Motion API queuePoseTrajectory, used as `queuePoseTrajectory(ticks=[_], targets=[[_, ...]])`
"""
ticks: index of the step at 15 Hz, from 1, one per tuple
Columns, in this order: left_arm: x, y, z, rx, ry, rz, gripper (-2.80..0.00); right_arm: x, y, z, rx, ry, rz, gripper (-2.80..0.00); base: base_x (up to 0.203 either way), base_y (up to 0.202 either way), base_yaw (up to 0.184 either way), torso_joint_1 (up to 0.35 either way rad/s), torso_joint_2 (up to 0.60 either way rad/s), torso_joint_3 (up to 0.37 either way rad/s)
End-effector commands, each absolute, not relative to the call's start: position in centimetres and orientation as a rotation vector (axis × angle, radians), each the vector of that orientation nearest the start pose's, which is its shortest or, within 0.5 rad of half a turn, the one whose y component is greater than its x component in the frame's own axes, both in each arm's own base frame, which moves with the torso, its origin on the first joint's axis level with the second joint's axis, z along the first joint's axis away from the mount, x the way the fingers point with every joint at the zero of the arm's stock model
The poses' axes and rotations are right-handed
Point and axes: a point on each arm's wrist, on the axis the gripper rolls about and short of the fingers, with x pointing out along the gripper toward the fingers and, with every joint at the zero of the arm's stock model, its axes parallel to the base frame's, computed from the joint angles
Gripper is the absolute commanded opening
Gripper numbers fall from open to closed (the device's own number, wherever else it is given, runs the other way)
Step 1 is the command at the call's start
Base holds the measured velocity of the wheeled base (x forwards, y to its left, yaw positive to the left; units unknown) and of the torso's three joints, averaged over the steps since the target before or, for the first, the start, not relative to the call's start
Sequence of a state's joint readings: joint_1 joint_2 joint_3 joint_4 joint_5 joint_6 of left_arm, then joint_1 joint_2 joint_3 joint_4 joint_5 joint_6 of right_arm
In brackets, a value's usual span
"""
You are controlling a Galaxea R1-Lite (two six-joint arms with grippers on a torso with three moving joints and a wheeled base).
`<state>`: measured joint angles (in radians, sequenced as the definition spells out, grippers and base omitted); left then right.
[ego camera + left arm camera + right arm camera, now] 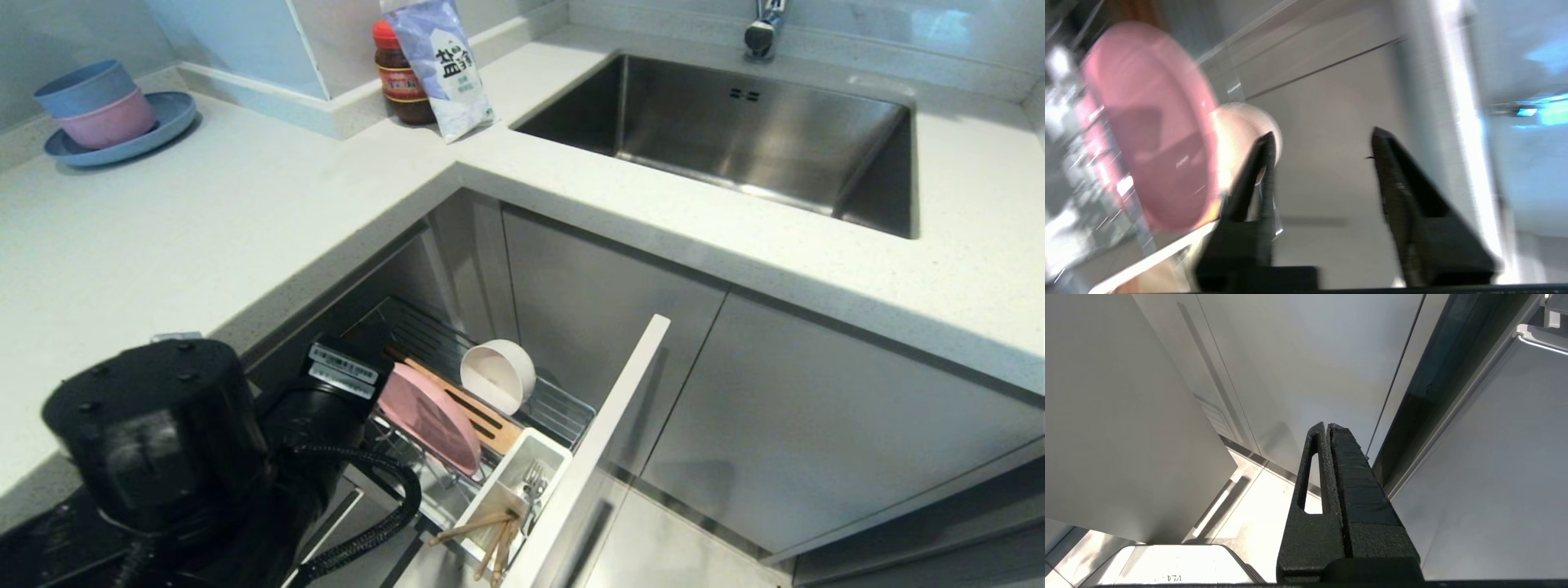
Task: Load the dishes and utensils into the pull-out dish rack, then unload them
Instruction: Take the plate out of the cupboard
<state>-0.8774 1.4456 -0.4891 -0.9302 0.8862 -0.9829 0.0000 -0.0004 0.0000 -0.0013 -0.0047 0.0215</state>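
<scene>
Four task items sit loaded in the pull-out dish rack (563, 412) in the head view: the pink plate (431, 418) stands on edge among the prongs, the off-white bowl (498, 376) is tipped on its side at its two o'clock, and the fork (535, 483) and chopsticks (490, 535) stand in the white cutlery cup (510, 490) at the plate's five o'clock. The left arm's black bulk fills the lower left, close against the plate at its nine o'clock, and it hides the left tool entirely. Only the left wrist view shows the left tool (1323, 151): its fingers are spread with nothing between them, the plate (1151, 126) just beside one finger and the bowl (1241, 130) peeking from behind it. My judgement is that a hurried reach could knock the plate off its prongs into the bowl, or close on the rim too shallowly and let it slip. Heavy blur there suggests fast motion, which raises that risk. The right wrist view alone shows the right tool (1329, 426), pressed together and empty, parked by the cabinet doors (1306, 367) away from the rack.
</scene>
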Motion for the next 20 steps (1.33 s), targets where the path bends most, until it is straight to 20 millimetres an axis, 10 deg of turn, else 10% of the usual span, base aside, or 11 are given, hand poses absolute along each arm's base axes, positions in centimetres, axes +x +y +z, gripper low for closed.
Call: queuePoseTrajectory(ticks=[1,7,11,20], targets=[[14.1,-14.6,24.5,-0.925,-0.125,-0.071,-2.8,-2.3,0.0,7.5,0.021,-0.003,-0.005,-2.8,0.0,0.0,0.0,0.0,0.0,0.0],[11.6,-12.4,29.0,-0.271,-0.434,-0.44,-2.8,-2.3,0.0,7.5,0.021,-0.003,-0.005,-2.8,0.0,0.0,0.0,0.0,0.0,0.0],[12.4,-8.7,30.8,-0.029,-0.557,-0.202,-2.8,-2.3,0.0,7.5,0.021,-0.003,-0.005,-2.8,0.0,0.0,0.0,0.0,0.0,0.0],[1.4,0.0,32.0,0.162,-0.413,-0.03,-2.8,-2.3,0.0,7.5,0.021,-0.003,-0.005,-2.8,0.0,0.0,0.0,0.0,0.0,0.0]])
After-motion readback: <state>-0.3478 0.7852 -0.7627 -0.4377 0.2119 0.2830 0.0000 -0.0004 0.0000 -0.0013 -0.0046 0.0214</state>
